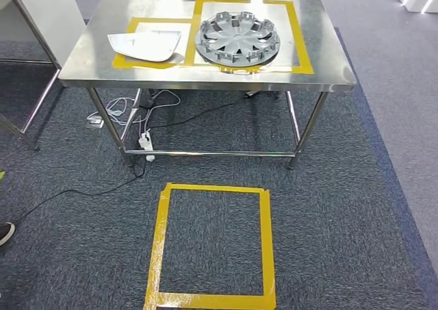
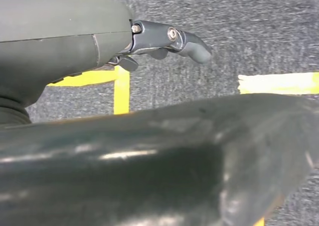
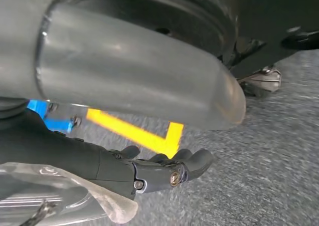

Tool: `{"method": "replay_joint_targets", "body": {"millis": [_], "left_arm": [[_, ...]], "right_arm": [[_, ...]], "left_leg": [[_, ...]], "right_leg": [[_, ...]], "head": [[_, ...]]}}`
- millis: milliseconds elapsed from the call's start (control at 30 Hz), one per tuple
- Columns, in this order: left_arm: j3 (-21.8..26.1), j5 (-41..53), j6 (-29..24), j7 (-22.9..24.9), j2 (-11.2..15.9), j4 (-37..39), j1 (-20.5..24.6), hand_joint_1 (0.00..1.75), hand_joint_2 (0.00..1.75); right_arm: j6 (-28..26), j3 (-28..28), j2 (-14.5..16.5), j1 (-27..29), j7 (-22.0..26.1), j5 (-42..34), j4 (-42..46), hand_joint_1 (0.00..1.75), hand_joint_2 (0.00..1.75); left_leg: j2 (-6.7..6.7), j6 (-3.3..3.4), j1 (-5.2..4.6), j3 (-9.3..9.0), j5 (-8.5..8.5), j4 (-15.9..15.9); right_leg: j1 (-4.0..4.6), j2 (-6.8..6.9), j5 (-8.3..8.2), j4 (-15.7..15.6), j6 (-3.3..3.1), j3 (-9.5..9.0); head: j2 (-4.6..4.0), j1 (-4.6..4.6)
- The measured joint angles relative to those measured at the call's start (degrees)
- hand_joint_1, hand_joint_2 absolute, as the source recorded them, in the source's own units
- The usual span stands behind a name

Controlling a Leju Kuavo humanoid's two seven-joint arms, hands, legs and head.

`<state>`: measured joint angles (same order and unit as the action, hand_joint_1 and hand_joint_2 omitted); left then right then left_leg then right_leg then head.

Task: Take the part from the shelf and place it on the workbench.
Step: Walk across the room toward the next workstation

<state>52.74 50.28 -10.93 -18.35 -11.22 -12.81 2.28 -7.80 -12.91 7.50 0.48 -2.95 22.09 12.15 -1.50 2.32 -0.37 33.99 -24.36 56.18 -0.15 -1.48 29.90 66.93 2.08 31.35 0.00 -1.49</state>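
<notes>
Part, a grey hubcap, lying flat on the workbench inside the larger yellow tape frame; white curved shell just beside it in the smaller frame. Left hand hanging low over the grey carpet, fingers stretched out, grasping nothing. Right hand likewise lowered, fingers extended and slightly bent, released, near a floor tape square.

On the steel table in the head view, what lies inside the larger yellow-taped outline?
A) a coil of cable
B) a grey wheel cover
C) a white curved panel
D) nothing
B: the grey wheel cover lies inside the larger taped outline, with the white panel in the smaller one beside it.
</notes>
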Motion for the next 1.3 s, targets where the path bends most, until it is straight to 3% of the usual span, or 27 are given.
{"method": "replay_joint_targets", "body": {"millis": [33,100,167,200,267,333,367,400,433,467,533,567,600,667,700,767,833,867,900,933,967,1033,1100,1133,1200,1233,1300], "left_arm": [[-0.01,0.14,0.06,0.05,-0.03,0.0,0.14,0.0,0.0],[-0.02,0.37,0.13,0.16,-0.09,0.0,0.37,0.0,0.0],[-0.02,0.57,0.13,0.4,-0.02,0.0,0.4,0.0,0.0],[-0.02,0.65,0.11,0.58,0.01,0.0,0.34,0.0,0.0],[-0.02,0.69,0.09,0.86,0.05,0.0,0.23,0.0,0.0],[-0.02,0.72,0.09,1.02,0.03,0.0,0.26,0.0,0.0],[-0.02,0.73,0.09,1.1,0.03,0.01,0.27,0.0,0.0],[-0.02,0.76,0.1,1.2,0.03,0.01,0.23,0.0,0.0],[-0.02,0.79,0.11,1.31,0.04,0.01,0.16,0.0,0.0],[-0.02,0.84,0.13,1.39,0.05,0.02,0.09,0.0,0.0],[-0.02,0.98,0.16,1.57,0.07,0.02,0.04,0.0,0.0],[-0.02,1.09,0.18,1.66,0.09,0.02,0.05,0.0,0.0],[-0.02,1.2,0.21,1.78,0.1,0.02,0.02,0.0,0.0],[-0.02,1.34,0.26,1.97,0.13,0.02,-0.03,0.0,0.0],[-0.02,1.37,0.28,2.07,0.13,0.02,-0.03,0.0,0.0],[-0.02,1.47,0.29,2.21,0.13,0.02,0.1,0.0,0.0],[-0.03,1.64,0.3,2.28,0.09,0.02,0.22,0.0,0.0],[-0.03,1.7,0.31,2.31,0.07,0.02,0.24,0.0,0.0],[-0.04,1.75,0.32,2.33,0.05,0.02,0.23,0.0,0.0],[-0.04,1.77,0.36,2.36,0.05,0.02,0.21,0.0,0.0],[-0.04,1.79,0.44,2.38,0.04,0.02,0.21,0.0,0.0],[-0.04,1.85,0.61,2.42,0.03,0.02,0.27,0.0,0.0],[-0.05,1.88,0.7,2.46,0.04,0.02,0.4,0.0,0.0],[-0.05,1.89,0.73,2.48,0.05,0.02,0.41,0.0,0.0],[-0.06,1.89,0.76,2.5,0.1,0.02,0.24,0.0,0.0],[-0.06,1.89,0.77,2.51,0.14,0.02,0.11,0.0,0.0],[-0.06,1.9,0.77,2.54,0.2,0.02,0.12,0.0,0.0]], "right_arm": [[0.26,0.65,-0.14,-0.06,-0.33,0.35,-0.07,0.0,0.0],[0.76,1.75,-0.32,-0.21,-0.9,0.91,-0.29,0.0,0.0],[1.07,2.6,-0.42,-0.36,-1.29,1.31,-0.5,0.0,0.0],[1.17,2.93,-0.48,-0.38,-1.44,1.49,-0.56,0.0,0.0],[1.46,3.48,-0.53,-0.3,-1.65,1.73,-0.66,0.0,0.0],[1.69,3.8,-0.56,-0.2,-1.77,1.79,-0.81,0.0,0.0],[1.81,3.89,-0.59,-0.18,-1.82,1.78,-0.89,0.0,0.0],[1.91,3.98,-0.62,-0.21,-1.86,1.75,-0.96,0.0,0.0],[2.01,4.06,-0.66,-0.27,-1.9,1.74,-0.99,0.0,0.0],[2.1,4.14,-0.67,-0.36,-1.93,1.72,-1.0,0.0,0.0],[2.32,4.25,-0.68,-0.46,-1.97,1.7,-1.04,0.0,0.0],[2.44,4.28,-0.68,-0.51,-1.98,1.7,-1.08,0.0,0.0],[2.56,4.31,-0.68,-0.56,-2.0,1.7,-1.12,0.0,0.0],[2.73,4.39,-0.68,-0.83,-2.08,1.73,-1.16,0.0,0.0],[2.81,4.46,-0.68,-0.98,-2.14,1.75,-1.16,0.0,0.0],[2.92,4.62,-0.69,-1.18,-2.22,1.78,-1.17,0.0,0.0],[3.03,4.67,-0.74,-1.14,-2.27,1.79,-1.2,0.0,0.0],[3.09,4.68,-0.78,-1.09,-2.31,1.78,-1.22,0.0,0.0],[3.15,4.69,-0.82,-1.0,-2.35,1.79,-1.25,0.0,0.0],[3.23,4.7,-0.87,-0.89,-2.39,1.8,-1.27,0.0,0.0],[3.32,4.71,-0.91,-0.81,-2.42,1.81,-1.28,0.0,0.0],[3.59,4.73,-0.99,-0.69,-2.45,1.83,-1.37,0.0,0.0],[3.78,4.75,-1.03,-0.69,-2.44,1.84,-1.52,0.0,0.0],[3.84,4.76,-1.05,-0.7,-2.46,1.85,-1.59,0.0,0.0],[3.85,4.78,-1.08,-0.69,-2.5,1.87,-1.6,0.0,0.0],[3.84,4.79,-1.1,-0.65,-2.51,1.88,-1.6,0.0,0.0],[3.87,4.81,-1.11,-0.57,-2.49,1.9,-1.6,0.0,0.0]], "left_leg": [[-0.51,-0.2,-0.09,0.43,0.45,0.22],[-1.56,-0.64,-0.25,1.16,1.42,0.6],[-2.54,-1.15,-0.29,1.8,2.2,0.78],[-2.34,-1.46,-0.29,2.15,1.86,1.19],[-0.85,-2.18,-0.18,3.59,-1.35,5.08],[0.45,-2.9,0.1,6.09,-6.09,13.01],[0.65,-3.13,0.25,7.0,-7.5,16.43],[0.77,-3.27,0.39,7.11,-7.82,18.13],[0.95,-3.29,0.48,6.16,-7.03,17.47],[1.28,-3.18,0.53,4.23,-5.42,14.61],[3.29,-2.41,0.17,-0.17,-2.6,6.89],[4.3,-1.91,-0.15,-1.52,-1.99,4.28],[5.0,-1.44,-0.47,-2.07,-1.98,3.05],[4.51,-0.74,-0.67,-2.06,-2.26,2.37],[3.92,-0.42,-0.5,-2.16,-2.35,1.77],[2.73,0.24,-0.06,-2.35,-2.29,0.51],[1.62,0.56,0.04,-2.21,-2.12,0.25],[1.01,0.59,0.04,-2.16,-2.09,0.3],[0.31,0.59,0.05,-2.17,-2.09,0.38],[-0.45,0.58,0.09,-2.2,-2.09,0.49],[-1.27,0.51,0.16,-2.23,-2.12,0.67],[-2.87,0.11,0.24,-2.04,-2.27,1.28],[-4.28,-0.6,0.24,-1.13,-2.25,2.09],[-5.0,-1.05,0.29,-0.63,-2.05,2.33],[-6.01,-1.84,0.46,0.08,-1.74,2.58],[-5.25,-2.15,0.41,0.47,-2.18,3.25],[-1.95,-2.64,0.33,2.56,-4.99,7.86]], "right_leg": [[-0.08,-1.29,0.08,-4.83,-0.22,-3.32],[-0.15,-2.94,1.94,-11.68,-0.45,-7.35],[-0.24,-1.96,2.53,-13.11,-0.78,-7.61],[-0.32,-1.28,2.37,-13.12,-1.14,-7.42],[-0.48,0.35,1.93,-13.19,-1.82,-7.14],[-0.36,2.09,1.74,-13.04,-2.12,-6.85],[-0.33,2.95,1.71,-12.91,-2.16,-6.7],[-0.32,3.76,1.73,-12.75,-2.15,-6.57],[-0.31,4.49,1.79,-12.6,-2.1,-6.54],[-0.3,5.16,1.88,-12.47,-2.0,-6.71],[-0.15,6.31,2.15,-12.25,-1.64,-6.92],[-0.03,6.85,2.24,-12.17,-1.39,-7.03],[0.06,7.32,2.29,-12.13,-1.12,-7.01],[0.16,8.28,2.34,-12.13,-0.56,-7.15],[0.12,7.83,2.76,-11.9,-0.27,-6.92],[-0.04,5.06,5.06,-8.58,0.21,-5.08],[-0.29,2.19,8.49,-0.74,0.5,-1.08],[-0.36,1.74,9.55,3.19,0.65,1.02],[-0.42,1.6,9.51,5.48,0.79,2.46],[-0.51,1.53,8.25,5.49,0.92,2.95],[-0.64,1.33,5.96,3.19,1.02,2.39],[-1.12,-1.18,1.42,-4.32,1.27,-0.19],[-1.51,-3.97,0.45,-8.82,1.2,-1.98],[-1.5,-4.4,0.86,-9.12,1.0,-2.2],[-1.51,-2.91,0.78,-9.3,0.26,-2.43],[-1.56,-2.06,0.61,-9.41,-0.13,-2.48],[-1.57,-0.12,0.38,-9.65,-0.74,-2.55]], "head": [[0.0,0.02],[0.0,0.02],[0.0,0.0],[0.0,0.09],[0.0,0.48],[0.0,0.81],[0.0,0.8],[0.0,0.81],[0.0,0.81],[0.0,0.83],[0.0,0.83],[0.0,0.79],[0.0,0.75],[0.0,0.65],[0.0,0.57],[0.0,0.37],[0.0,0.19],[0.0,0.15],[0.0,0.13],[0.0,0.13],[0.0,0.14],[0.0,0.11],[0.0,0.14],[0.0,0.16],[0.0,0.19],[0.0,0.33],[0.0,0.79]]}}
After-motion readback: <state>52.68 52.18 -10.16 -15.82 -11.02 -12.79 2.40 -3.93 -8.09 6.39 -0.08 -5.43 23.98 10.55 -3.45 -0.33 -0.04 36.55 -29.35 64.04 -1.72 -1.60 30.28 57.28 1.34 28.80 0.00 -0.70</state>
